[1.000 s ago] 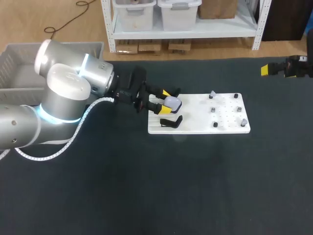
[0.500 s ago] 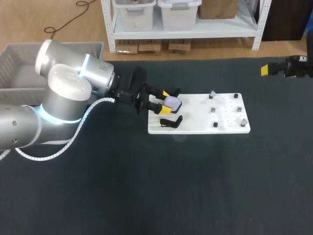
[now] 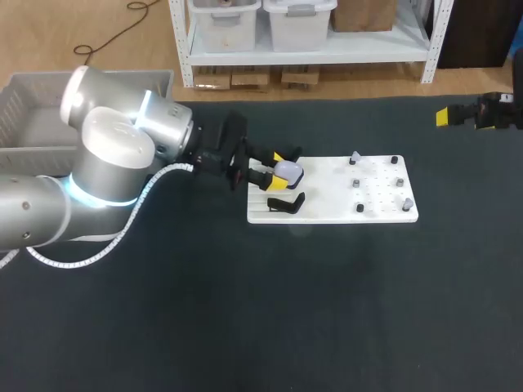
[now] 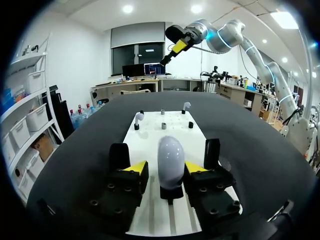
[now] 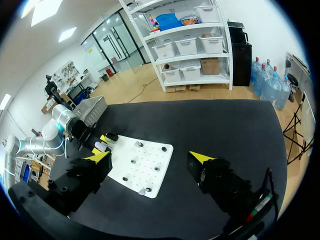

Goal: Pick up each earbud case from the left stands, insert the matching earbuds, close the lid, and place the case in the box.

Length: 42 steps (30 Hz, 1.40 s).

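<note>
The earbud case (image 4: 170,161) stands upright on a black stand (image 4: 171,192) between the fingers of the left gripper (image 4: 165,167). The jaws are partly open: one yellow tip lies close against the case and the other shows a slim gap, so nothing is gripped. Ahead of this gripper, two white earbuds (image 4: 139,117) sit on pegs on the white board (image 4: 150,145). The right gripper (image 5: 150,159) hangs well apart from the case, spread wide with nothing in it. The box (image 3: 24,102) lies behind the left arm.
</note>
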Each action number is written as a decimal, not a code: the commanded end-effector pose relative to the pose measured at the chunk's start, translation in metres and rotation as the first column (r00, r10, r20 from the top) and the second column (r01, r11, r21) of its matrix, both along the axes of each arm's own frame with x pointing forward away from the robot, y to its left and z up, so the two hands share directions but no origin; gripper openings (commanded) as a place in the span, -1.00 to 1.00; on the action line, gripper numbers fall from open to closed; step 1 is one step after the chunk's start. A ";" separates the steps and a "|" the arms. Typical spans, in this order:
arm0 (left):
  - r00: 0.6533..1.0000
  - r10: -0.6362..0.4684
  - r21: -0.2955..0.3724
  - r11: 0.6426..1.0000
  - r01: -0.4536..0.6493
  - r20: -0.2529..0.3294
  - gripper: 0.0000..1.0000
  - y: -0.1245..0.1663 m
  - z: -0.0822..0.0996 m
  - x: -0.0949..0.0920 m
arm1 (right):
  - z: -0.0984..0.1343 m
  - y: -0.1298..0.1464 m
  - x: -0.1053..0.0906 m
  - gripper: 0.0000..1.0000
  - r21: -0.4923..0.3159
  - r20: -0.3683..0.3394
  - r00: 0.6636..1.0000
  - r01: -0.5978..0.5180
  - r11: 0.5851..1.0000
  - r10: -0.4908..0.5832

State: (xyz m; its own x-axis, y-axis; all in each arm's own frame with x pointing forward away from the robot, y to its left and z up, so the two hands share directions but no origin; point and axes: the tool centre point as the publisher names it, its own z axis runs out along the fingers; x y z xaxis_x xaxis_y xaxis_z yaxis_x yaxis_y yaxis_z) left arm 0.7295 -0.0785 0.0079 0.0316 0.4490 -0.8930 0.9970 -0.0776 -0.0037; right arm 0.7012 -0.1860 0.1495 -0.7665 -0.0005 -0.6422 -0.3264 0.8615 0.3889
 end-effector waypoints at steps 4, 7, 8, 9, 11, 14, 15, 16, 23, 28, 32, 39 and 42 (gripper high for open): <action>1.000 0.010 0.003 1.000 -0.010 0.007 -1.00 0.000 0.000 0.000 | 0.000 0.000 0.000 1.00 -0.002 0.000 1.000 0.001 1.000 -0.001; 1.000 0.016 -0.006 1.000 -0.016 0.012 -1.00 0.002 0.004 0.000 | 0.000 0.000 0.000 1.00 -0.002 0.000 1.000 0.001 1.000 -0.001; 1.000 0.017 -0.009 1.000 -0.017 0.014 -1.00 0.002 0.005 0.000 | 0.000 0.000 0.000 1.00 -0.002 0.000 1.000 0.001 1.000 -0.001; 1.000 0.018 -0.014 1.000 -0.018 0.016 -1.00 0.003 0.006 -0.001 | 0.000 0.000 0.000 1.00 -0.002 0.000 1.000 0.001 1.000 -0.001; 1.000 0.019 -0.023 1.000 -0.019 0.020 -1.00 0.005 0.010 -0.002 | 0.000 0.000 0.000 1.00 -0.002 0.000 1.000 0.001 1.000 -0.001; 0.999 0.018 -0.045 0.999 -0.017 0.029 -1.00 0.008 0.019 -0.005 | 0.000 0.000 0.000 1.00 -0.002 0.000 1.000 0.001 1.000 -0.001; 0.999 0.017 -0.054 0.998 -0.015 0.032 -1.00 0.009 0.022 -0.006 | 0.000 0.000 0.000 1.00 -0.002 0.000 1.000 0.001 1.000 -0.001; 0.999 0.014 -0.065 0.998 -0.012 0.034 -1.00 0.010 0.026 -0.008 | 0.000 0.000 0.000 1.00 -0.002 0.000 1.000 0.001 1.000 -0.001; 1.000 -0.020 -0.158 0.987 0.022 0.014 -1.00 0.010 0.052 -0.020 | 0.000 0.000 0.000 1.00 -0.002 0.000 1.000 0.001 1.000 -0.001; 0.999 -0.034 -0.218 0.975 0.034 0.003 -1.00 0.007 0.065 -0.029 | 0.000 0.000 0.000 1.00 -0.002 0.000 1.000 0.001 1.000 -0.001; 0.999 -0.046 -0.260 0.965 0.043 -0.003 -1.00 0.007 0.076 -0.035 | 0.000 0.000 0.000 1.00 -0.002 0.000 1.000 0.001 1.000 -0.001; 0.999 -0.039 -0.286 0.957 0.036 -0.003 -1.00 0.009 0.084 -0.039 | 0.000 0.000 0.000 1.00 -0.002 0.000 1.000 0.001 1.000 -0.001; 0.999 -0.039 -0.286 0.957 0.036 -0.003 -1.00 0.009 0.084 -0.039 | 0.000 0.000 0.000 1.00 -0.002 0.000 1.000 0.001 1.000 -0.001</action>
State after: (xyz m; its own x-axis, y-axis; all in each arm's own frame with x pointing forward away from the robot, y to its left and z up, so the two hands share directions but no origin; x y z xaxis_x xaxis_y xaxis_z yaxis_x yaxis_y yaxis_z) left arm 0.6935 -0.0702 0.0920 0.0341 0.1738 -0.9842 0.9925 -0.1212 0.0130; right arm 0.7012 -0.1860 0.1495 -0.7665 -0.0005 -0.6422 -0.3263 0.8615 0.3889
